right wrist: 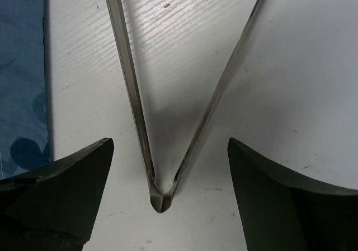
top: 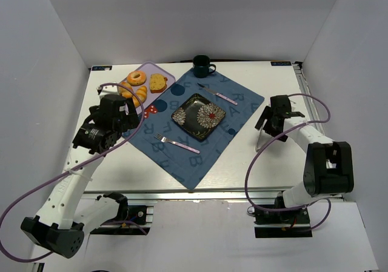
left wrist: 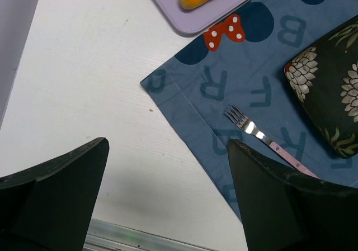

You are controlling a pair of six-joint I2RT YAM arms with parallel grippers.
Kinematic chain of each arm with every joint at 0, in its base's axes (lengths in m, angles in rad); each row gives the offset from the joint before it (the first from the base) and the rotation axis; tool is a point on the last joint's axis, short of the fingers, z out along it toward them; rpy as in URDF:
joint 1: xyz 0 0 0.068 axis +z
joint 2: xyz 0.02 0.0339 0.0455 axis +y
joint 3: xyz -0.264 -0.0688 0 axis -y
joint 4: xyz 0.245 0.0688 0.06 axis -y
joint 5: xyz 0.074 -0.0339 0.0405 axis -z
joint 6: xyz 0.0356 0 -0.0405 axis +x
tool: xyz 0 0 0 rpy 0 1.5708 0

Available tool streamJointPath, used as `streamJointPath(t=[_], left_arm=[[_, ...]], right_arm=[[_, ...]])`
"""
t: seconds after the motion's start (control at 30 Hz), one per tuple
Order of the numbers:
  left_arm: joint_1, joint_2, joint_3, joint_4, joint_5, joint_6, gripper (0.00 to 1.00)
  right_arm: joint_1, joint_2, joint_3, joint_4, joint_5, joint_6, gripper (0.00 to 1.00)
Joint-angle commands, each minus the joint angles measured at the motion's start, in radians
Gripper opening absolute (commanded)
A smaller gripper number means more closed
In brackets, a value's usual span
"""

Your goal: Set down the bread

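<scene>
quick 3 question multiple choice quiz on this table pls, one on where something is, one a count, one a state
1. Where does the bread lie?
A. on the plate
B. on the tray
C. beside the tongs

2. How many pieces of food are on the tray?
A. four
B. two
C. five

3. How is the right gripper?
A. shut on the tongs
B. shut and empty
C. open, over the tongs

Answers
1. B: the top view shows it on the tray by the doughnut, while the plate is bare.
2. A: doughnut, two bread rolls and toast slice.
3. C: in the right wrist view both fingers stand wide apart, and the tongs lie on the table between them, untouched.
</scene>
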State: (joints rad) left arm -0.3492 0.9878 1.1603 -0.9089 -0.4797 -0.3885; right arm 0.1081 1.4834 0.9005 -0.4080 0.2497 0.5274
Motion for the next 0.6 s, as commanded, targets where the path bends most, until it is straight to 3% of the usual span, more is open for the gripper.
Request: streamJointPath(t=[0.0, 0.57], left_arm=[[-0.005, 0.002, 0.019, 0.001, -0.020, 0.011, 0.98], [-0.004, 0.026, 0.032, -0.018, -0.037, 0.022, 0.98]], right_arm=[[0.013, 0.034, 0.046, 0.038, 0.033, -0.004, 0.89], [0.018, 0.238, 0.124, 0.095, 0.092, -0.001, 0.89]])
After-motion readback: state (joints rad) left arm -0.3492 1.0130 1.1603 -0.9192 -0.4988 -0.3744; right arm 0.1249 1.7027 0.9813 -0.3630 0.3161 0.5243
